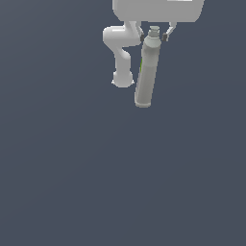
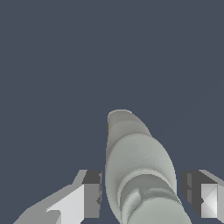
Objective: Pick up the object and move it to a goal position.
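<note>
Nearest us, the capped bottle lies between the gripper fingers, which stand apart with gaps either side; we judge grasp, lift and carry remain.

The arm is plain white throughout, built of smooth rounded tubular links with bulbous joints, and ends in a broad, pale grey-white block at the wrist. The pincer has two thin fingers, light in colour with small dark pads at their tips. In the wrist view each finger shows a white faceted body faced with a dark grey rectangular pad.
</note>
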